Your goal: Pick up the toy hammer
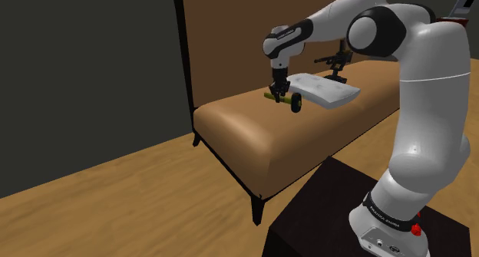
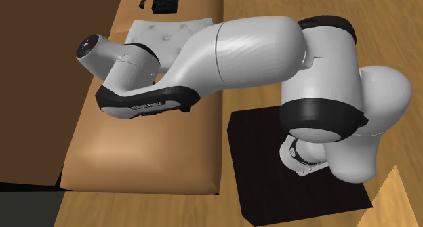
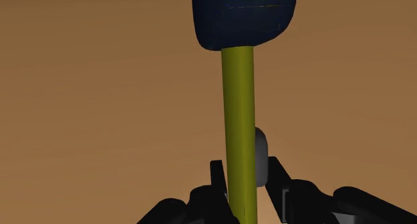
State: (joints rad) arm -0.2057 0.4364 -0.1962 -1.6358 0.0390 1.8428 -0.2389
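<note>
Your bench (image 1: 253, 140): tan, padded, dark legs, standing on wood floor (image 1: 115, 202). On it you have: white tufted pad (image 1: 326, 89), far half; small black object (image 1: 335, 62) beyond pad.

My gripper (image 3: 242, 179) is clasping the toy hammer (image 3: 239, 109) in matt black fingers (image 3: 216, 179), one of them wearing a smooth pale grey pad (image 3: 261, 152). The hammer's olive-yellow handle is showing smooth with a faint sheen, and its dark blue head is looking smooth and matt. The tan bench (image 1: 253, 140) is looking like smooth leather, softly shining. The white cushion (image 1: 326, 90) is looking dimpled and cloth-like. The floor (image 1: 100, 202) is showing wood grain. My white arm shell (image 2: 251, 49) is gleaming glossy, and the black stand (image 2: 257, 192) is looking dull.
</note>
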